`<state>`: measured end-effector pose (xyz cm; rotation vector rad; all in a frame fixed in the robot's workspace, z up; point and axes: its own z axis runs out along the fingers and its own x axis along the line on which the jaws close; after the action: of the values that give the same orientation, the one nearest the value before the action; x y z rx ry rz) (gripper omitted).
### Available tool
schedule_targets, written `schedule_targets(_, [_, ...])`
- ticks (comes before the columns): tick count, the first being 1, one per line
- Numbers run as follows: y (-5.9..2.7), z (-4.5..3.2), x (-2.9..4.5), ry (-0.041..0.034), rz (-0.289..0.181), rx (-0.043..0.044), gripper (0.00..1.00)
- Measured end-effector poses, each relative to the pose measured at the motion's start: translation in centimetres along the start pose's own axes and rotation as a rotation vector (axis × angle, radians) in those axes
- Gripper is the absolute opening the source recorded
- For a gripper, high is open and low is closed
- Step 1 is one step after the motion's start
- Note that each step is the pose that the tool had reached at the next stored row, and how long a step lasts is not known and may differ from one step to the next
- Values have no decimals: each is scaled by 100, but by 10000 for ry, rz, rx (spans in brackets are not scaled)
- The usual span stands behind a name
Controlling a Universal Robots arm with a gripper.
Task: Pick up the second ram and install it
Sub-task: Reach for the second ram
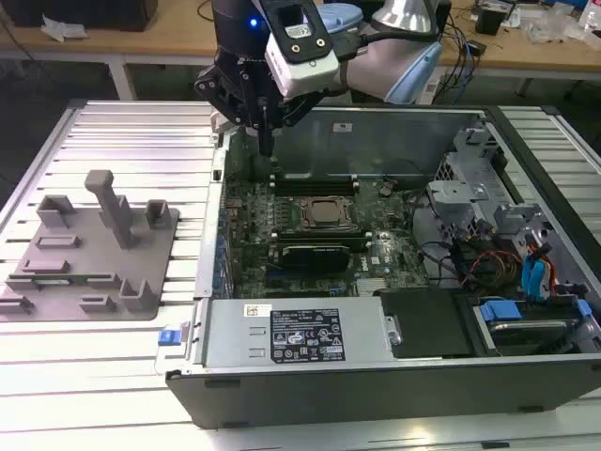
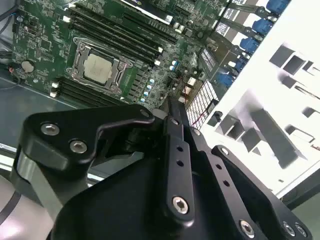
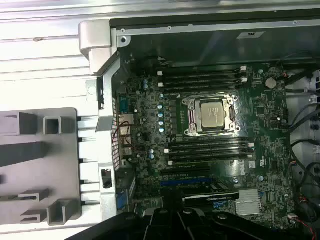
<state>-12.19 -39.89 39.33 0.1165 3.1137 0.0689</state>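
Closed, empty-looking gripper [image 1: 266, 144] hangs over the far edge of the motherboard [image 1: 246, 214], at the exterior view's left; dropping off-line could jab the memory slots [image 1: 315, 184] or scrape the case wall [image 1: 394, 132].

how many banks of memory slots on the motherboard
2. One bank sits between the CPU socket and the case wall; the other bank between the socket and the expansion card. Part of the board is hidden.

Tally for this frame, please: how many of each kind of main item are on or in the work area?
Hand: 1
Open computer case: 1
Grey holder tray: 1
Processor: 1
Black expansion card: 1
Total: 5
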Motion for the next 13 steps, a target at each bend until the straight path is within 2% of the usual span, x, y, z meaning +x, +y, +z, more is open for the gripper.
schedule_targets(11, [0,0,0,0,0,0,8])
schedule_targets(13, [-2,-1,35,0,1,0,8])
